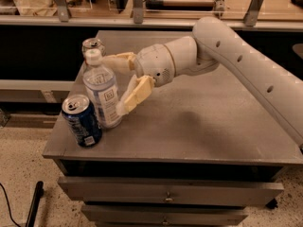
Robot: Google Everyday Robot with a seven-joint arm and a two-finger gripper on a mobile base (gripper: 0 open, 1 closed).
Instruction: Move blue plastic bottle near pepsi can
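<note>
The blue plastic bottle [101,92], clear with a white cap and pale label, stands upright on the grey table [199,126] near its front left corner. The pepsi can [81,120], dark blue with a silver top, stands just left of and in front of the bottle, almost touching it. My gripper [113,85] reaches in from the right and is open. One tan finger [134,94] lies at the bottle's right front side, and the other finger [119,60] lies behind the bottle's shoulder. The bottle stands between them.
A silver can [93,46] stands behind the bottle near the table's left edge. My white arm [246,65] crosses above the right half of the table. Drawers [165,195] are below the top. A counter with rails runs along the back.
</note>
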